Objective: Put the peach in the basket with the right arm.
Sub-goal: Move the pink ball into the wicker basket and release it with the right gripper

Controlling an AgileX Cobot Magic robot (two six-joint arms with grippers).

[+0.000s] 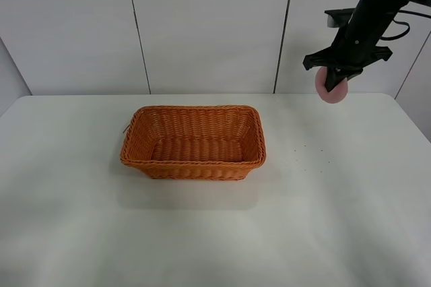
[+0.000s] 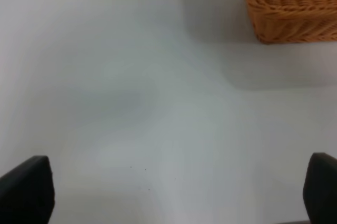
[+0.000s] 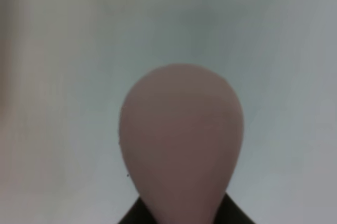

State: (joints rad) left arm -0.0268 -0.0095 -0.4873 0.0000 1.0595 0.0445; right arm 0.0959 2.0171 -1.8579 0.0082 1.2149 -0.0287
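Hanging high by the table's far right edge, the right gripper (image 1: 335, 78) is clamped on the peach (image 1: 332, 88), well clear of the surface. Broad bare table (image 1: 337, 199) lies between it and the basket (image 1: 193, 166), which sits toward the back of the table, near its far edge. The right arm's upper part is cut off. In the right wrist view the peach hides most of the fingers. The left gripper (image 2: 174, 192) stands wide apart, only its tips showing, one basket corner beyond it.
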